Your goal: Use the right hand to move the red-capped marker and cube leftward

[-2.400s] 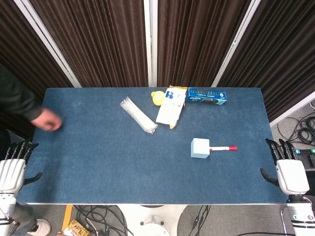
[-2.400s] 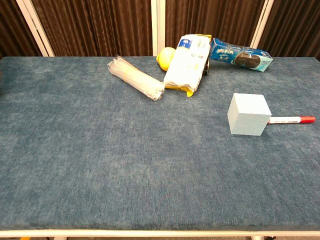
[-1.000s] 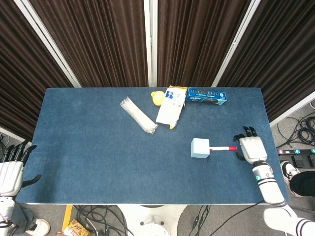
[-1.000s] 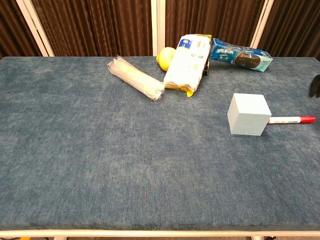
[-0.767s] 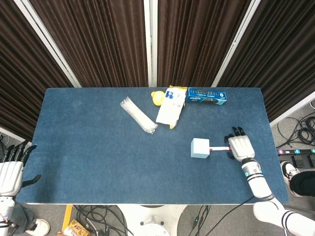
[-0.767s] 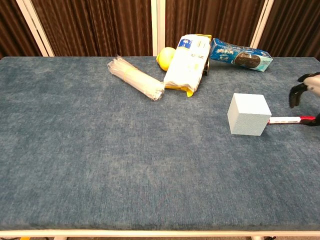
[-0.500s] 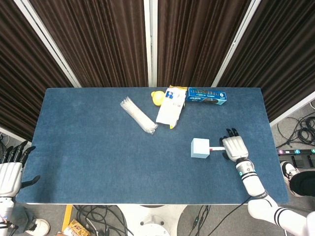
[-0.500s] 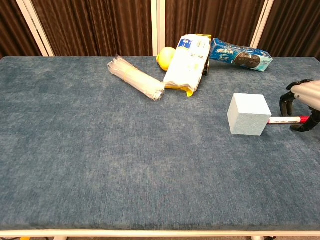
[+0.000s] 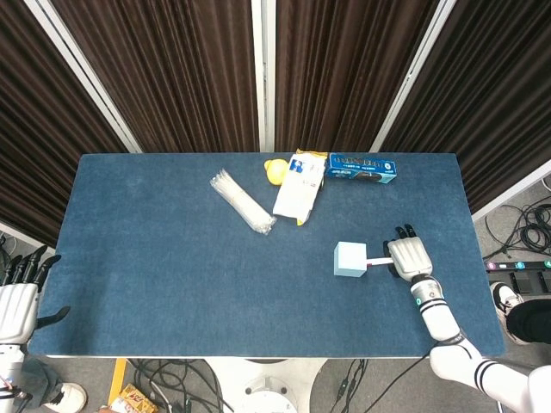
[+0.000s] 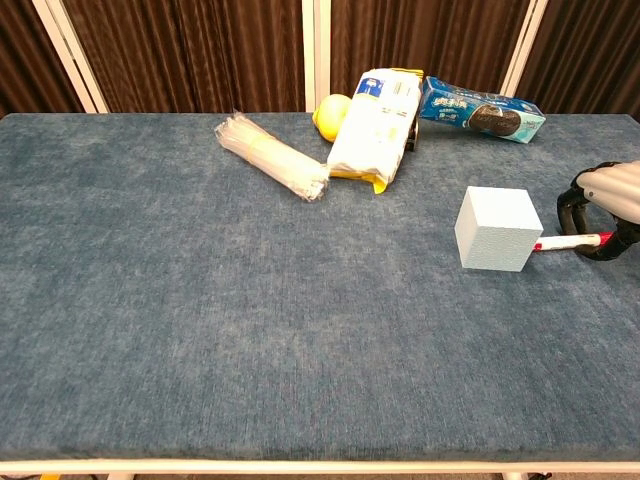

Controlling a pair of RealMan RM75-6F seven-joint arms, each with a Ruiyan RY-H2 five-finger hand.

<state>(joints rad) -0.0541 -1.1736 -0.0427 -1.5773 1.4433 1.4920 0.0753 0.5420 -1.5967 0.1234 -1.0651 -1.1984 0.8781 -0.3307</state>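
A pale blue cube (image 9: 349, 259) (image 10: 497, 242) sits on the blue table (image 9: 172, 258), right of centre. The red-capped marker (image 9: 375, 262) (image 10: 560, 242) lies flat with its white end against the cube's right face. My right hand (image 9: 409, 255) (image 10: 612, 195) rests palm down over the marker's red cap end and hides the cap in the head view. Its dark fingertips (image 10: 572, 205) curve down on either side of the marker. My left hand (image 9: 19, 301) hangs off the table's front left corner, fingers spread and empty.
Along the far edge lie a bundle of clear plastic zip ties, a yellow fruit (image 9: 275, 171), a white and yellow packet (image 9: 300, 187) and a blue cookie pack (image 9: 362, 167). Bare blue cloth stretches left of the cube.
My right hand came in from the table's right edge and settled over the marker's cap. The marker has tilted slightly at its cube end. The cube has not moved.
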